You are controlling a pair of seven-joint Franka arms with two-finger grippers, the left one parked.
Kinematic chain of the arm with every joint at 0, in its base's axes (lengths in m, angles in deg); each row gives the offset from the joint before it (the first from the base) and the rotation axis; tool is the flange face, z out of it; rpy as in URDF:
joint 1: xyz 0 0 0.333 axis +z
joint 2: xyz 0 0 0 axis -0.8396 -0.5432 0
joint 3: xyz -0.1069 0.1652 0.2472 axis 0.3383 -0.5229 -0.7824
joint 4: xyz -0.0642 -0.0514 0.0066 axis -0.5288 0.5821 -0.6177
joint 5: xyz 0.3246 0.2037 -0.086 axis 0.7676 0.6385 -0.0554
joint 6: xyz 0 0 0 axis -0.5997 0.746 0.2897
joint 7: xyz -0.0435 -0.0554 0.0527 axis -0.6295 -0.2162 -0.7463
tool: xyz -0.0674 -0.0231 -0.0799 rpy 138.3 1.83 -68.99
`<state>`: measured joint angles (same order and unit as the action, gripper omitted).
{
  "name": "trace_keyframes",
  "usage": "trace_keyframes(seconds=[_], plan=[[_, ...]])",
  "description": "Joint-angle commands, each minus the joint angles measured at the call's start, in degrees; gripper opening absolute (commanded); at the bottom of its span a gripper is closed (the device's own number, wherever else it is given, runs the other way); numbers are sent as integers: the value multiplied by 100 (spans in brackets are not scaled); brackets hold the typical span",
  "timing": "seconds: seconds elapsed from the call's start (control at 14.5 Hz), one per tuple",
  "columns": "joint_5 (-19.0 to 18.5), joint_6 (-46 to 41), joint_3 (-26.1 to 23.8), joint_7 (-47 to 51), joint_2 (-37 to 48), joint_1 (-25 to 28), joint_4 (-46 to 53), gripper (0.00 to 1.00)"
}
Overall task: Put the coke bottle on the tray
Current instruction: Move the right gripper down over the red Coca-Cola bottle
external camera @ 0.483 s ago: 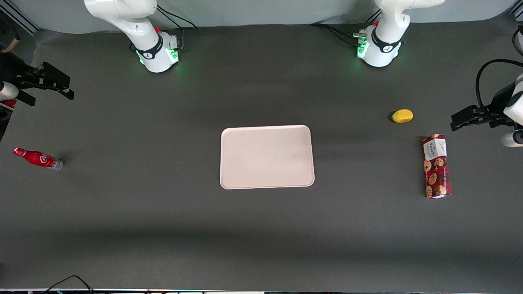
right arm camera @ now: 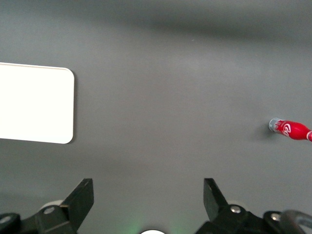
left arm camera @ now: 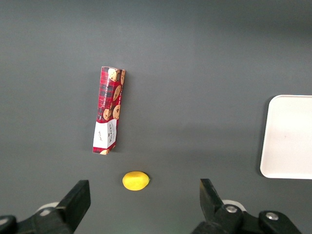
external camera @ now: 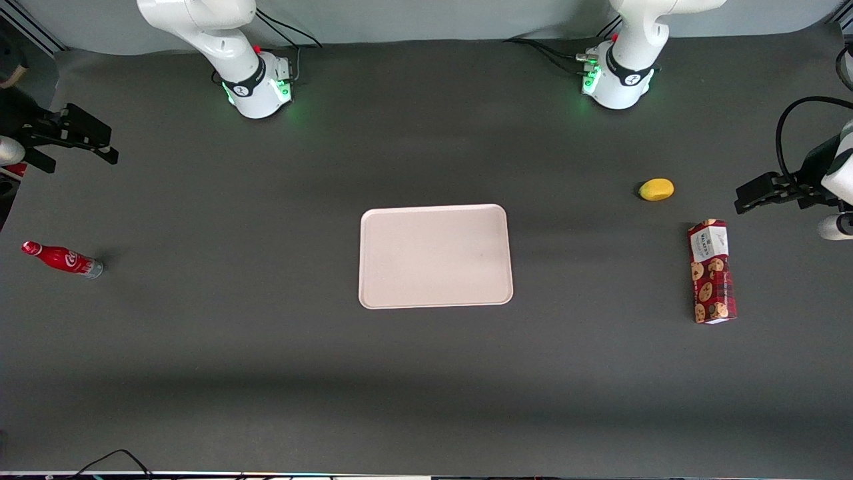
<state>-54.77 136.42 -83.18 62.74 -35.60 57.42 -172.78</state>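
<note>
The coke bottle (external camera: 61,259) lies on its side on the table (external camera: 266,373) near the working arm's end edge; the tray (external camera: 436,256) sits mid-table. The gripper (external camera: 110,153) hovers with fingers wide and empty, nearer to the front camera than the bottle. Only the front and left wrist views show the cookie box (left arm camera: 108,110) and lemon (left arm camera: 135,180).

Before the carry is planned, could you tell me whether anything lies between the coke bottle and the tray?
Nothing: in the front view only bare dark table separates the coke bottle from the tray. The open gripper hangs above the table, nearer to the camera.
</note>
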Motion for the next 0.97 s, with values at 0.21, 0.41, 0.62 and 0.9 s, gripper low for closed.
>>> trace_keyframes(seconds=[0.21,0.41,0.62,0.9], plan=[[-83,-110,1737,-2538,-89,-6,70,100],[-391,582,2292,-4064,-430,-85,-123,100],[160,1513,3231,-5656,-984,-42,-491,100],[1144,2481,3892,-7469,-1959,-50,-677,100]])
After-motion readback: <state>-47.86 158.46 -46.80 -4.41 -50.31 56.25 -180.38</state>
